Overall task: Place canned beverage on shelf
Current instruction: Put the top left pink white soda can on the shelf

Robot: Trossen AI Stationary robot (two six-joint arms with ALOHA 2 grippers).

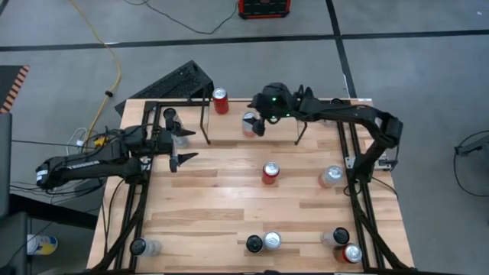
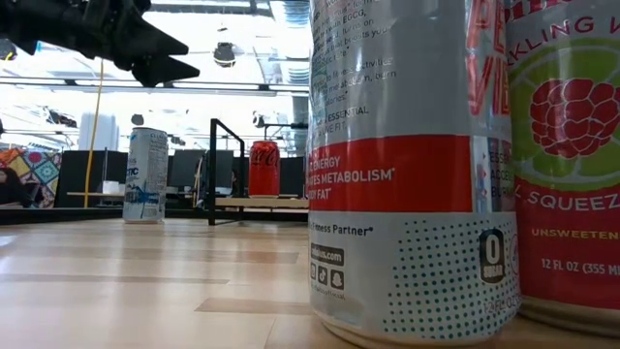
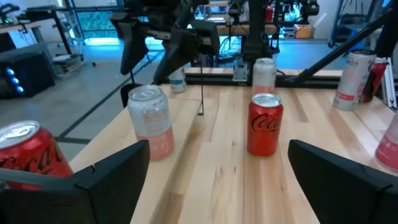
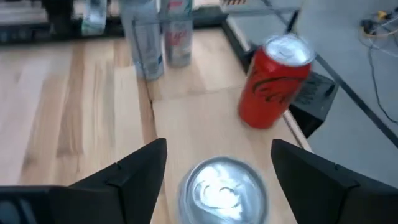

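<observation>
A silver-and-pink can (image 1: 250, 124) stands upright on the raised wooden shelf near the far edge, between the thin black wire uprights of the shelf (image 1: 205, 122). My right gripper (image 1: 260, 121) is open just above this can. In the right wrist view its fingers stand on either side of the can's top (image 4: 221, 190) without touching. My left gripper (image 1: 182, 155) is open and empty above the table's left part. In the left wrist view it looks toward that can (image 3: 149, 121) and a red cola can (image 3: 265, 124).
A red can (image 1: 221, 101) stands at the far edge, another (image 1: 270, 173) at the centre, and a silver one (image 1: 330, 177) to the right. A white-and-blue can (image 2: 147, 174) stands below my left gripper. Several cans (image 1: 263, 243) stand along the near edge. Black rail frames (image 1: 359, 198) run down both sides.
</observation>
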